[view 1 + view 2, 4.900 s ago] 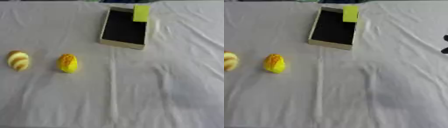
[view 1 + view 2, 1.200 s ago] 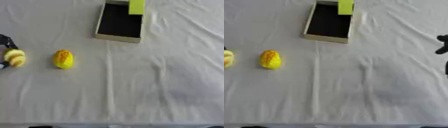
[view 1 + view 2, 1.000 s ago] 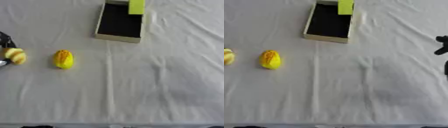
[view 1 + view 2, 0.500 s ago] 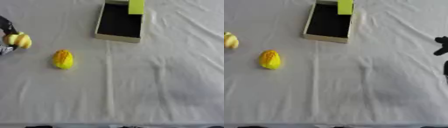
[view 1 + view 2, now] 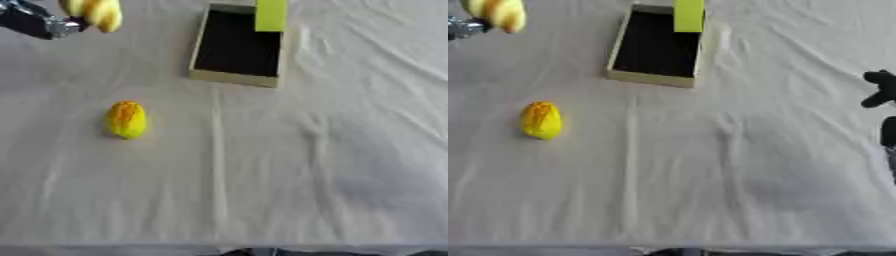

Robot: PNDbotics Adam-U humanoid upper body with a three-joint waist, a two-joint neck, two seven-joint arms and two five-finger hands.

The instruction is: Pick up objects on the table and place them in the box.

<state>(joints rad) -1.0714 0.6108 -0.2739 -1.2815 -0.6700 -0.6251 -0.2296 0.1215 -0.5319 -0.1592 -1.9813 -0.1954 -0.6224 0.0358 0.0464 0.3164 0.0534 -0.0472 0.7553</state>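
Observation:
My left hand (image 5: 35,21) is at the upper left, raised above the table, shut on a yellow and white striped object (image 5: 94,11). A yellow oval object (image 5: 127,119) lies on the white cloth at the left. The open box (image 5: 238,47), black inside with a cream rim, stands at the top centre, and a yellow-green piece (image 5: 271,14) sits at its far end. Only the dark fingers of my right hand (image 5: 879,90) show at the right edge of the right eye view, held off the table's things.
A white, creased cloth (image 5: 262,175) covers the whole table. The table's near edge (image 5: 262,249) runs along the bottom of the views.
My left hand has lifted the striped object off the cloth and carried it up and rightward, toward the box. The yellow oval object and the box have not moved.

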